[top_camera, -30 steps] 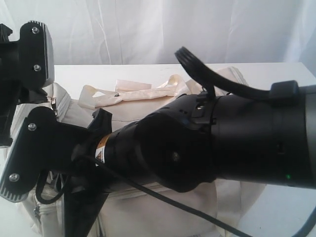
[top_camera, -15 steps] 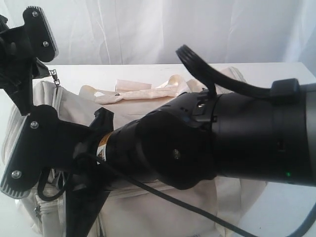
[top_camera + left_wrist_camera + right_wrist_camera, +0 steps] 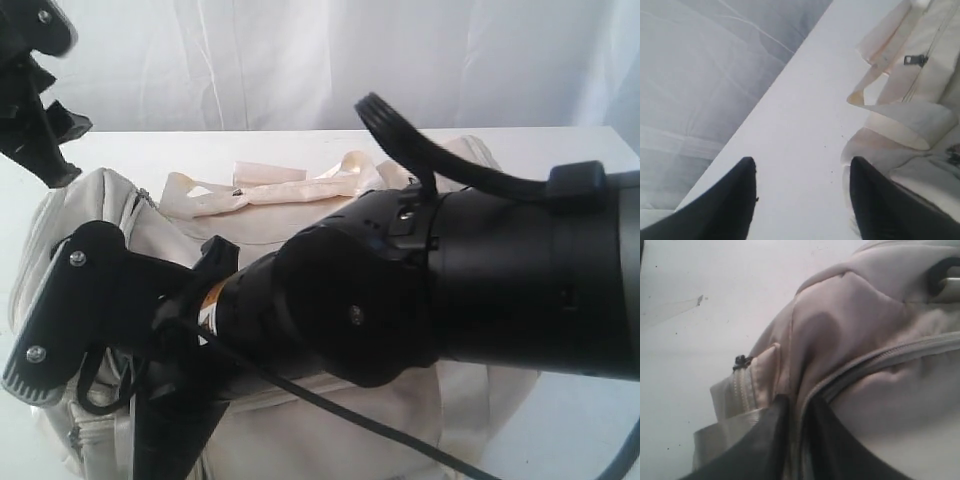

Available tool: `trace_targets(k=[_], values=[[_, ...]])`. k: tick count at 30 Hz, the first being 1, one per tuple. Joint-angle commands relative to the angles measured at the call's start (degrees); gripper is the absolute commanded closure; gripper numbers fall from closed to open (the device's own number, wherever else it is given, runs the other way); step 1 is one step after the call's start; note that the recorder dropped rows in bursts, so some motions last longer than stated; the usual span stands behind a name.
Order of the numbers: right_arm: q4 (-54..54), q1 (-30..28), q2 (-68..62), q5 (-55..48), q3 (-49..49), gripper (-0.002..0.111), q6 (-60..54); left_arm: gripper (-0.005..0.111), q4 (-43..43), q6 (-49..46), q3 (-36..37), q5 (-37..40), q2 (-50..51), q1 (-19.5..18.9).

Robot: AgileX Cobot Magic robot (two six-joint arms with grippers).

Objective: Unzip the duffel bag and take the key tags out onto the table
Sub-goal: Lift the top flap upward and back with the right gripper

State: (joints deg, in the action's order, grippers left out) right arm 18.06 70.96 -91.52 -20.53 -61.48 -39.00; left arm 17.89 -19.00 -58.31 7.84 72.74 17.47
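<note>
The cream duffel bag (image 3: 300, 430) lies on the white table (image 3: 180, 150), largely hidden by my right arm reaching across to its left end. My right gripper (image 3: 95, 390) (image 3: 795, 402) is shut on a fold of the bag (image 3: 865, 315) beside its closed grey zipper (image 3: 890, 357). My left gripper (image 3: 40, 100) (image 3: 802, 170) hangs open at the top left above the table (image 3: 805, 115), with nothing between its fingers and the bag (image 3: 910, 150) beside one finger. No key tags show in any view.
Satin straps (image 3: 270, 185) (image 3: 905, 120) lie loose over the bag's top and onto the table. A small dark zipper pull (image 3: 916, 60) sits on the bag. A white cloth backdrop (image 3: 300, 60) hangs behind the table's far edge.
My left gripper has risen up and to the left, away from the bag's left end and the metal pull that hung by it. The right arm has barely moved.
</note>
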Motion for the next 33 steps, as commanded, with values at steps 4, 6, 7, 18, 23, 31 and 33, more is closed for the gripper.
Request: trace_targets(k=[4,6,7,18,23,31,33], values=[[-1.47,0.37,6.87,-2.17,-2.05,0.064,0.83,0.047,-2.76,16.03,-0.34,16.92,-11.42,-0.20],[-6.71,0.37,10.98,-2.73,-2.55,0.064,3.87,0.052,-9.84,16.95,-0.34,28.13,-15.35,-0.20],[-12.40,0.25,12.57,-4.02,-2.55,0.064,7.64,0.057,-12.46,15.34,-0.34,31.95,-16.56,-0.20],[-29.12,-0.16,11.11,-18.92,-2.43,0.053,23.70,0.107,-31.10,0.95,3.62,50.88,-24.66,-0.20],[-29.28,-0.16,9.02,-20.30,-2.43,0.053,23.70,0.107,-32.68,1.23,10.70,50.42,-29.36,-0.20],[-30.23,-0.16,7.40,-22.33,-2.43,0.053,23.82,0.107,-35.59,2.19,18.91,49.53,-34.20,-0.20],[-31.16,-0.16,6.68,-22.46,-2.43,0.053,23.82,0.107,-35.59,2.19,20.28,48.36,-34.32,-0.20]])
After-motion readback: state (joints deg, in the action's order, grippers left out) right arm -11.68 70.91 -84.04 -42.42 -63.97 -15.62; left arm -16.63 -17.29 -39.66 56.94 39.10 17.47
